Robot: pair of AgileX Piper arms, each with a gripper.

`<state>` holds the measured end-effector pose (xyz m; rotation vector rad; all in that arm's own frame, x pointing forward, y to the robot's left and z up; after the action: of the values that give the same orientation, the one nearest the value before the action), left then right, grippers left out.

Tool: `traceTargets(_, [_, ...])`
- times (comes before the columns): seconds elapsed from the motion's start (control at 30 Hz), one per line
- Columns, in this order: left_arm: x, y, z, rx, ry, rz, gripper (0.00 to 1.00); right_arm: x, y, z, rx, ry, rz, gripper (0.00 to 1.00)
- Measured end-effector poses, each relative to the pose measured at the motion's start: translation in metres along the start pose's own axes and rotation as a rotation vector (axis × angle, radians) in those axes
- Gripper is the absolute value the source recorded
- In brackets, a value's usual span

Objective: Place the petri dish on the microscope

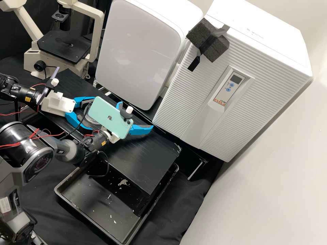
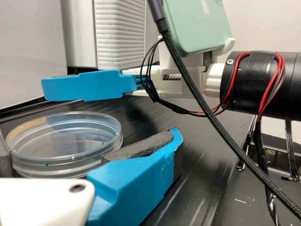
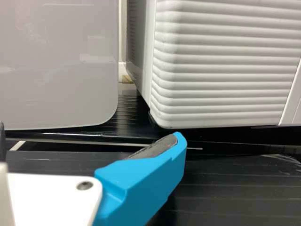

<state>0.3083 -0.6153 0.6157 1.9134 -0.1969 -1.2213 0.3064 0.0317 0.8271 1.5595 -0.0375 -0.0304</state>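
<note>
A clear, round plastic petri dish (image 2: 66, 143), lid on and a yellowish tint along part of its rim, sits level before you, left of centre in the high view and partly hidden there. Well apart from it, your cream-coloured microscope with a flat black stage (image 1: 64, 46) stands upright at the upper left, cropped by the frame's top edge.

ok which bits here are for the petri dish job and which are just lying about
For the job:
- petri dish, on the bench
- left tool, at the dish
- microscope, where the dish should go

Not for it, by the look of things:
- black tray
- foam block, on the ribbed white cabinet
- white box with the smooth panel
</note>
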Motion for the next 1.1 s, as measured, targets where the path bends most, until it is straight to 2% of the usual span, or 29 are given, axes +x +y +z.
traceTargets(1.1, [-0.0059, 0.0009, -0.0066, -0.010, 0.010, 0.041, 0.00, 0.0000, 0.0000, 0.0000, 0.000, 0.000, 0.000, 1.00])
